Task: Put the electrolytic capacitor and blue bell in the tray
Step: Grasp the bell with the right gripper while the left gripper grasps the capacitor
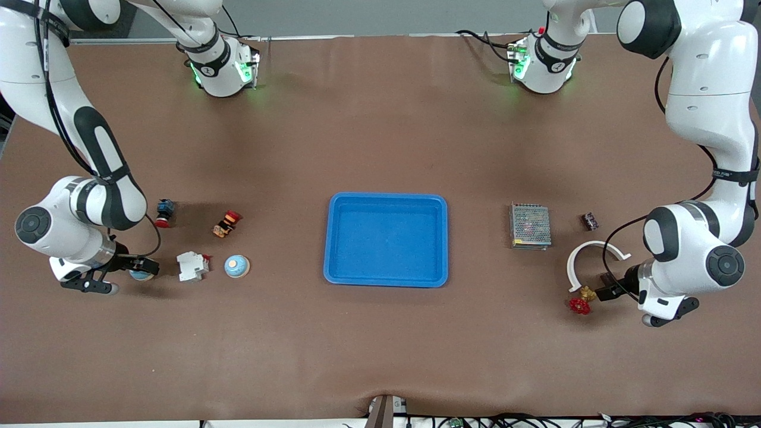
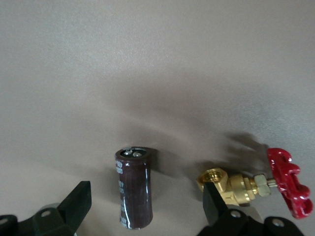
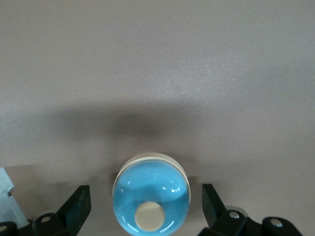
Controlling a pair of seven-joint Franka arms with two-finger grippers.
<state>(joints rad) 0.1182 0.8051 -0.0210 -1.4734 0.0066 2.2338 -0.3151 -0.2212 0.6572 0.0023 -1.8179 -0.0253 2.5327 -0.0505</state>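
The electrolytic capacitor, a dark brown cylinder, lies on the table between the fingers of my left gripper, which stands open around it without touching it. In the front view this gripper hangs low at the left arm's end and hides the capacitor. A blue bell with a cream button sits between the spread fingers of my open right gripper; its edge shows under that gripper. A second blue bell sits nearer the tray. The bright-blue tray is at mid-table with nothing in it.
A brass valve with a red handwheel lies against one left finger. A white curved piece, a mesh metal box and a small dark part are close by. Near the right gripper: a white block, a red-capped switch, a blue-red button.
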